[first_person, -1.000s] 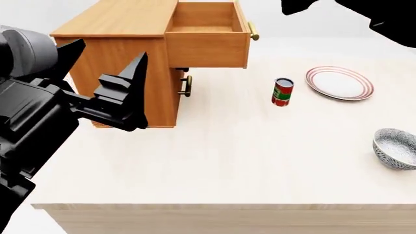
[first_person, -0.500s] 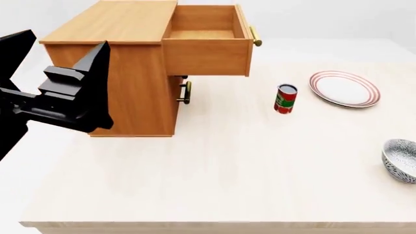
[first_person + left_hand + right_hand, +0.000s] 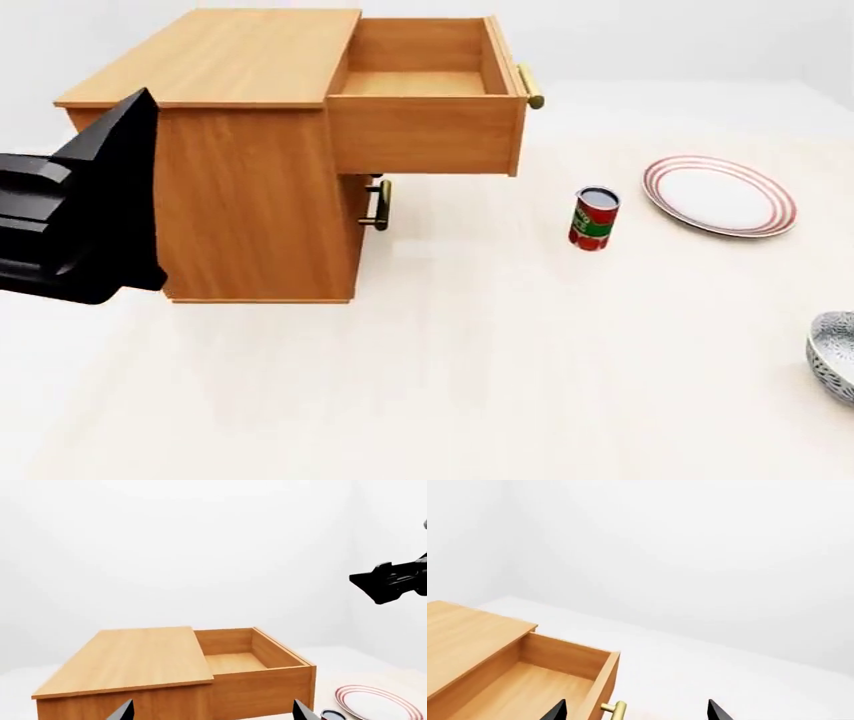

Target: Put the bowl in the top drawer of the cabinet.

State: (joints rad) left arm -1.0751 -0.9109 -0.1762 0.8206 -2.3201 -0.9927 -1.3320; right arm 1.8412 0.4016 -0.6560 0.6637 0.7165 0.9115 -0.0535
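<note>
The counter (image 3: 507,380) is carrying the cabinet (image 3: 254,150), whose top drawer (image 3: 424,110) is standing pulled out and bare inside. So the opening step looks done, and fetching is in hand. The bowl (image 3: 835,355) is sitting at the counter's right edge, untouched, well apart from the drawer. Next, the right pincer (image 3: 635,711), spread wide and gripping nothing, needs to descend on its rim. The left pincer (image 3: 210,711) is likewise gaping and idle.
</note>
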